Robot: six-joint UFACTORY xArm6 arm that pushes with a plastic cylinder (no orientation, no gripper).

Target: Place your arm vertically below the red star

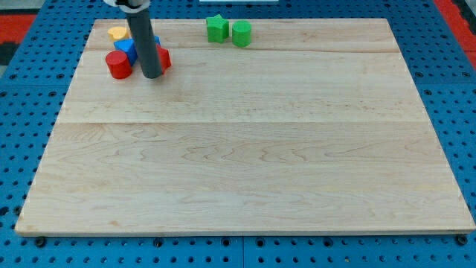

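Observation:
The red star [163, 58] lies near the view's top left and is mostly hidden behind my dark rod; only its right edge shows. My tip [152, 75] rests on the board just below and slightly left of the red star, touching or nearly touching it. A red cylinder [117, 65] sits to the tip's left. A blue block [126, 48] sits above the red cylinder, partly hidden by the rod. A yellow block [117, 33] lies above the blue one.
A green star-like block [217, 28] and a green cylinder [241, 33] sit side by side near the top middle of the wooden board [245, 149]. A blue pegboard [22, 89] surrounds the board.

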